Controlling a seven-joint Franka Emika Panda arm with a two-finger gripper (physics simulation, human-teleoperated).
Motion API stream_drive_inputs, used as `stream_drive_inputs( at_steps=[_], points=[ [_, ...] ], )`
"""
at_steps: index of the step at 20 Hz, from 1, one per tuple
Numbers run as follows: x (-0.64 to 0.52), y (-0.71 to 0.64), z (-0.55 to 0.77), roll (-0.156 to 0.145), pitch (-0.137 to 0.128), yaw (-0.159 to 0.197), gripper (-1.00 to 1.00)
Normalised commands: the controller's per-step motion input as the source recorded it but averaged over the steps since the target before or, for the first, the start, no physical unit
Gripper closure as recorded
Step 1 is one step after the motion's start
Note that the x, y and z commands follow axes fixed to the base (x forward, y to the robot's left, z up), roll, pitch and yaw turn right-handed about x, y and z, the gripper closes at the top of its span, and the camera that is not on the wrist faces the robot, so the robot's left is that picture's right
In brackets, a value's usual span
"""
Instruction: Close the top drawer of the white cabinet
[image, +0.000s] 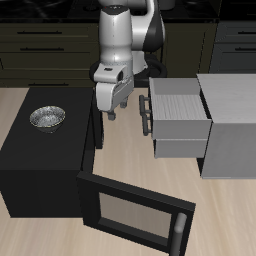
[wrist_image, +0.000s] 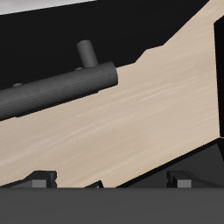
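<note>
The white cabinet (image: 232, 118) stands on the table. Its top drawer (image: 180, 103) is pulled out, showing a lined top and a dark bar handle (image: 147, 112) on its front. My gripper (image: 112, 110) hangs just beside that handle, between the drawer front and the black box, and touches neither. Its jaws are open and empty. In the wrist view the handle (wrist_image: 61, 87) shows as a dark bar on a short post, above the wooden table, ahead of my gripper (wrist_image: 109, 182). Two fingertips (wrist_image: 39, 180) show wide apart.
A black box (image: 40, 160) with a metal bowl (image: 48, 118) on top stands close beside the gripper. Its windowed door (image: 135, 212) hangs open towards the table's front edge. A shallower drawer (image: 180, 148) sits under the top one. Dark wall cabinets (image: 45, 45) are behind.
</note>
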Motion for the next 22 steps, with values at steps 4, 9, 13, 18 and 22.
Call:
stream_drive_inputs(
  at_steps=[4,9,13,18,22],
  points=[
    [0.07,0.19,0.04,0.035,-0.021,0.008,-1.00],
    [0.06,0.16,0.05,0.038,-0.033,0.004,-1.00],
    [0.09,0.25,0.06,0.045,-0.021,-0.007,-1.00],
    [0.14,0.35,-0.07,0.054,-0.012,-0.011,-1.00],
    [0.10,0.28,-0.07,0.045,-0.005,-0.005,-1.00]
  ],
)
